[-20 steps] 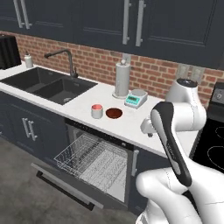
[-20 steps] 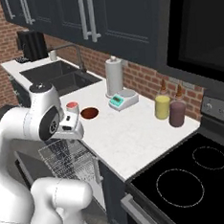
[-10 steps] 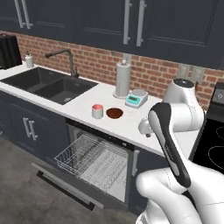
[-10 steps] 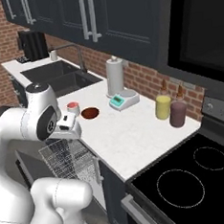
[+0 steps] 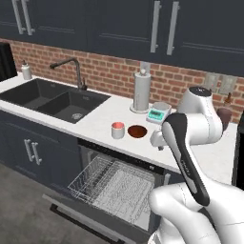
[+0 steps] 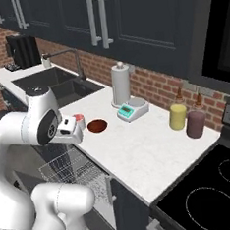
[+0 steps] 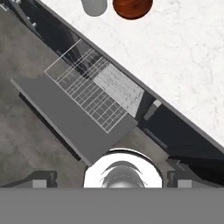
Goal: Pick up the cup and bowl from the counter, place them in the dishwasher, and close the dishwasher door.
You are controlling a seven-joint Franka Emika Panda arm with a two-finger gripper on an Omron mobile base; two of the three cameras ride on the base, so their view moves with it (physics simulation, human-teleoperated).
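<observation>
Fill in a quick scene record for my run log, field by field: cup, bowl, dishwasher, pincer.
cup: the cup stands upright on the counter, beside the bowl
bowl: the bowl sits on the counter, just right of the cup
dishwasher: dishwasher door dropped open, wire rack pulled out, nothing in it
pincer: pincer open, holding nothing, beside the open dishwasher
task progress: nothing loaded yet

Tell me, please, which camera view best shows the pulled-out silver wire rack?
The hand view: the silver wire rack lies unobstructed from above. The left base view shows it slanted; the right base view has the arm partly covering it.
</observation>
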